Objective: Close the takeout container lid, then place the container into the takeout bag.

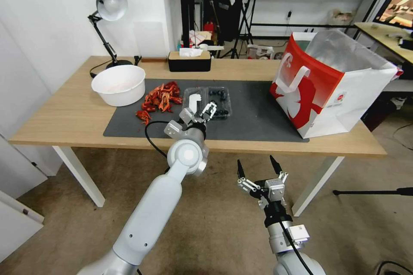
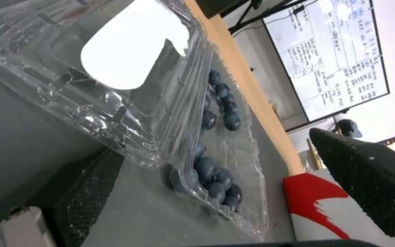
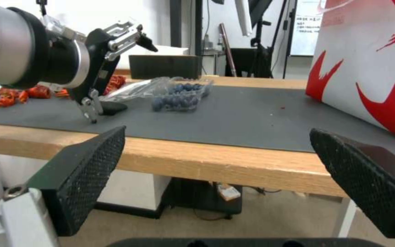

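The takeout container point(image 1: 218, 101) lies open on the dark mat, with blueberries in its tray point(image 2: 211, 175). Its lid point(image 1: 194, 99), marked by a white sticker point(image 2: 129, 58), is folded out toward the crayfish and tilted slightly up. My left gripper point(image 1: 200, 111) is open at the container's near side. One finger point(image 2: 87, 181) sits low on the mat under the lid's edge, and the other finger point(image 2: 367, 178) is up in the air. The takeout bag point(image 1: 331, 81) stands open at the right end of the table. My right gripper point(image 1: 257, 165) hangs open in front of the table's front edge.
A white bowl point(image 1: 119, 84) and a pile of red crayfish point(image 1: 160, 96) lie left of the container. A black tissue box point(image 1: 189, 61) and a desk lamp point(image 1: 107, 8) stand at the back. Bare mat point(image 1: 258, 116) stretches between container and bag.
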{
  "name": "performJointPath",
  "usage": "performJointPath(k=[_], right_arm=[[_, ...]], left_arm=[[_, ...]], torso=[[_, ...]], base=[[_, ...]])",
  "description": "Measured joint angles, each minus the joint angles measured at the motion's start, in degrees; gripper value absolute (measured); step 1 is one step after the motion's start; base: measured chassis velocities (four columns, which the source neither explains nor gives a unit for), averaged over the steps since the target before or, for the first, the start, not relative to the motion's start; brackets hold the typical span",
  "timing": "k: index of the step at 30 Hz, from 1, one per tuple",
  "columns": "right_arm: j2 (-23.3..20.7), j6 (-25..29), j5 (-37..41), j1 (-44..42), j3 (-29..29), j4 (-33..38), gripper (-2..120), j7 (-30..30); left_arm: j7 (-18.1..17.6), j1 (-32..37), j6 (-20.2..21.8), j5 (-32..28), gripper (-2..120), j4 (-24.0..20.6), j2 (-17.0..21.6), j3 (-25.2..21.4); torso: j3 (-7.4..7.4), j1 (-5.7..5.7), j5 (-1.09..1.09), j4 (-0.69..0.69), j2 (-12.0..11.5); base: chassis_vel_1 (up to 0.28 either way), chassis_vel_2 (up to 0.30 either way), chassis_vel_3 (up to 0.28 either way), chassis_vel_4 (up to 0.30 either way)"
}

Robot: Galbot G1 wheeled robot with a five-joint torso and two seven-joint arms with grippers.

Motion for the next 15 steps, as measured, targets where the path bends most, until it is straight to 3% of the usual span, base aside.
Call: performJointPath(k=[6, 15], right_arm=[[0.2, 0.2, -0.3, -0.1, -0.1, -0.5, 100, -0.1], [0.5, 0.6, -0.7, -0.3, -0.5, -0.9, 100, -0.3]], left_arm=[[0.8, -0.3, -1.3, -0.1, 100, 0.8, -0.3, -0.1], [5.1, 0.7, -4.5, 0.9, 100, -0.3, -0.4, -0.1]], torso=[[0.00, -0.01, 0.00, 0.00, 0.0], [0.01, 0.00, 0.00, 0.00, 0.0]], base=[[0.000, 0.000, 0.000, 0.000], [0.000, 0.000, 0.000, 0.000]])
